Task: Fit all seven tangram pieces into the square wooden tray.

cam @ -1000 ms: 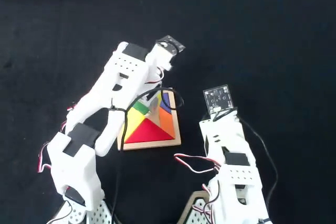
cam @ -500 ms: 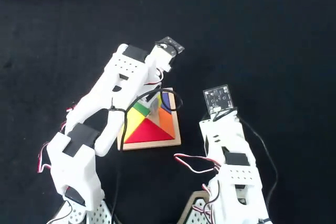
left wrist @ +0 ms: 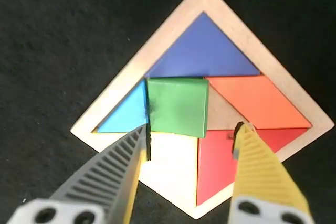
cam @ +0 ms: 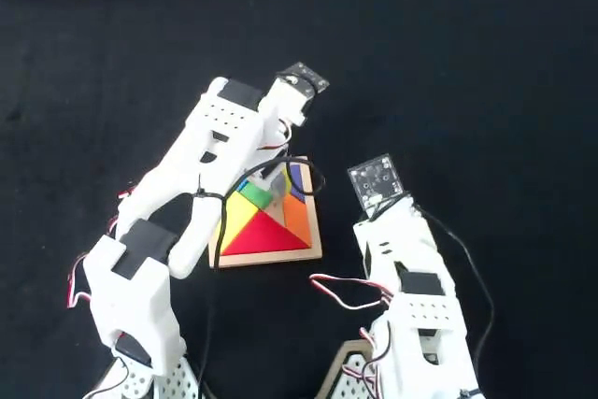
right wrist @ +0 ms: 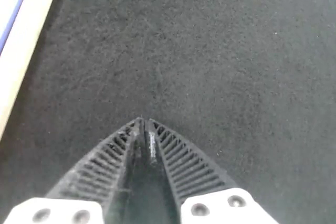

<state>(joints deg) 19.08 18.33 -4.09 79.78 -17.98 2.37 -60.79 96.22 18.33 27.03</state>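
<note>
The square wooden tray [left wrist: 239,30] lies cornerwise under my left gripper [left wrist: 191,136], which is open with nothing between its fingers. In the tray lie a dark blue triangle [left wrist: 205,51], a green square [left wrist: 176,106], a light blue triangle [left wrist: 126,114], an orange parallelogram [left wrist: 257,100], a red triangle [left wrist: 220,163] and a pale yellow triangle [left wrist: 168,166]. The green square sits slightly skewed, with a strip of bare wood [left wrist: 223,114] beside it. In the high view the left arm [cam: 220,147] covers part of the tray [cam: 316,231]. My right gripper [right wrist: 143,124] is shut and empty over black cloth beside the tray's edge [right wrist: 21,35].
Black cloth [cam: 486,91] covers the whole table. The right arm [cam: 406,268] stands just right of the tray. Cables [cam: 341,292] trail near the front edge between the two arm bases.
The right arm's wrist has swung a little to the left, toward the tray. More of the green square shows under the left gripper than before.
</note>
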